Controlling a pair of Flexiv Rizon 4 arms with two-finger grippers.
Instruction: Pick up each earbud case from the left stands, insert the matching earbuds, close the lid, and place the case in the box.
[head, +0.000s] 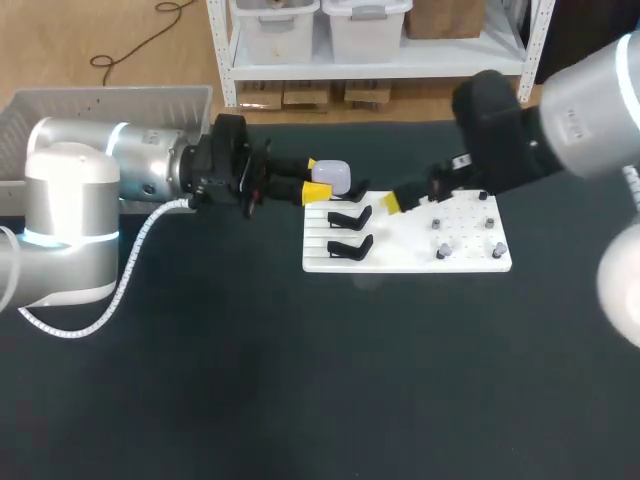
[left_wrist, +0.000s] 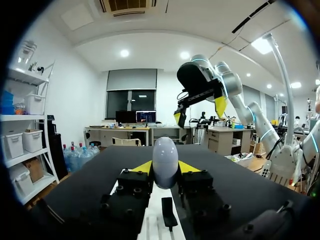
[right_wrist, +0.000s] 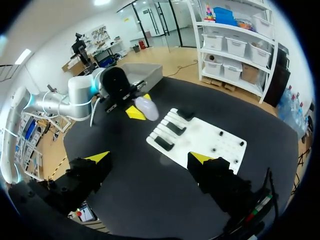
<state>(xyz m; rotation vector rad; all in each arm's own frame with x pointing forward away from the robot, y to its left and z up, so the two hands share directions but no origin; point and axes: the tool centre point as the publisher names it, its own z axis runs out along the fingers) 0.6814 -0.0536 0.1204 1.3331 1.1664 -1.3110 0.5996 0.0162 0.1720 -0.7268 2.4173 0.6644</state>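
- Left hand (left_wrist: 165, 169) clamps the pale earbud case (left_wrist: 165, 157) between its yellow tips, held above the white stand board's (head: 400, 262) left end.
- Right hand (right_wrist: 150, 159) hangs spread wide over that board on the dark desk (head: 250, 380).

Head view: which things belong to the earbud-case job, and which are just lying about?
Job: earbud case, held in left gripper; white board; its black stands; small grey pieces on it, probably earbuds; grey box.
Lying about: dark table; left arm's coiled cable.
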